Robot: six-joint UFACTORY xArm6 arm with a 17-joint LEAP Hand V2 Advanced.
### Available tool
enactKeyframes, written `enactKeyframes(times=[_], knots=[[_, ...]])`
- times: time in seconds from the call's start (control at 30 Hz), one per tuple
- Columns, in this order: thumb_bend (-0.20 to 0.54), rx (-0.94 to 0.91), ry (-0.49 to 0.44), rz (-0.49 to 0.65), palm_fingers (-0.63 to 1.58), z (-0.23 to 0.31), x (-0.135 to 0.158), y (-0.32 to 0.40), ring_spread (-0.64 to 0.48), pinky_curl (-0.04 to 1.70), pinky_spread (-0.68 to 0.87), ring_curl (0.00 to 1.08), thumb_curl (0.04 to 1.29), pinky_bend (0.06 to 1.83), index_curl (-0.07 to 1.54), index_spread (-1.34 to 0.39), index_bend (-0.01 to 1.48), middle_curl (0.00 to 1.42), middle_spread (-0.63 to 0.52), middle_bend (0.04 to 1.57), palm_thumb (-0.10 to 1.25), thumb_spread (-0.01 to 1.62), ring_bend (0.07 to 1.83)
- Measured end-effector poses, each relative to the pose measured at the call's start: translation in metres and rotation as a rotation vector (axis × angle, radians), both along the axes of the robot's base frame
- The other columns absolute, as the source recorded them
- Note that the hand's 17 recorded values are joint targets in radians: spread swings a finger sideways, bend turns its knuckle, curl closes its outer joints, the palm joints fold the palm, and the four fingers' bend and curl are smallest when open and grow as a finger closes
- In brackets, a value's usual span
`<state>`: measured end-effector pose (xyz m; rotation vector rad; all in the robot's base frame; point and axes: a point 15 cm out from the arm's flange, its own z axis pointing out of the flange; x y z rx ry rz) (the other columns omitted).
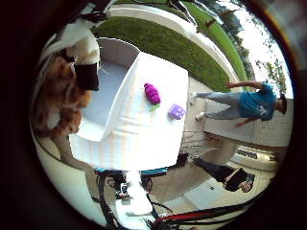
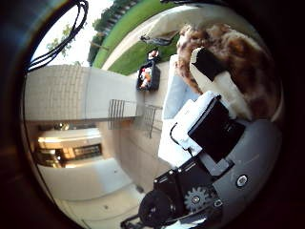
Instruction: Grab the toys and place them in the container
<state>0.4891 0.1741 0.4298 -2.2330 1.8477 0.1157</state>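
Observation:
My hand (image 2: pixel 212 119) is shut on a brown spotted plush toy (image 2: pixel 233 48). The little finger side palm view shows the plush (image 1: pixel 56 96) close to the palm, with a white and black finger (image 1: pixel 84 59) curled on it. It hangs beside the open white container (image 1: pixel 107 84), which stands on the white table (image 1: pixel 134 134). A magenta toy (image 1: pixel 152 93) and a small purple toy (image 1: pixel 176 111) lie on the table, away from the hand and near the table's edge.
Paved ground (image 1: pixel 240 129) and a strip of lawn (image 1: pixel 168 43) lie beyond the table. The thumb side palm view shows a tiled wall (image 2: pixel 71 95), a railing with steps (image 2: pixel 143 119) and a dark object (image 2: pixel 148 74) on the pavement.

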Motion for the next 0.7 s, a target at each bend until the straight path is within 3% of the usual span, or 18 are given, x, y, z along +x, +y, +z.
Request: enactKeyframes(times=[0.27, 0.47, 0.53, 0.6, 0.7], knots=[[-0.037, 0.005, -0.017, -0.004, 0.95, -0.060, 0.048, 0.038, -0.10, 0.82, 0.13, 0.78, 0.59, 1.50, -0.03, -1.16, 0.65, 1.06, -0.23, 1.14, 0.94, 1.22, 1.44], [-0.041, 0.004, -0.004, -0.011, 0.94, -0.076, 0.055, 0.039, -0.02, 0.79, 0.19, 0.70, 0.54, 1.36, 0.00, -0.99, 0.73, 0.96, -0.18, 0.98, 0.80, 1.23, 1.30], [-0.035, 0.002, 0.004, -0.011, 0.77, -0.078, 0.055, 0.036, 0.01, 0.77, 0.23, 0.66, 0.53, 1.32, 0.02, -0.80, 0.75, 0.89, -0.14, 0.80, 0.77, 1.23, 1.20], [-0.032, -0.002, 0.013, -0.004, 0.24, -0.080, 0.054, 0.034, 0.10, 0.78, 0.29, 0.65, 0.52, 1.32, 0.05, -0.59, 0.67, 0.79, -0.10, 0.52, 0.75, 1.23, 1.11], [-0.029, -0.013, 0.041, 0.021, -0.08, -0.092, 0.052, 0.028, 0.21, 0.71, 0.36, 0.52, 0.50, 1.20, 0.09, -0.49, 0.67, 0.66, -0.03, 0.33, 0.73, 1.22, 0.85]])
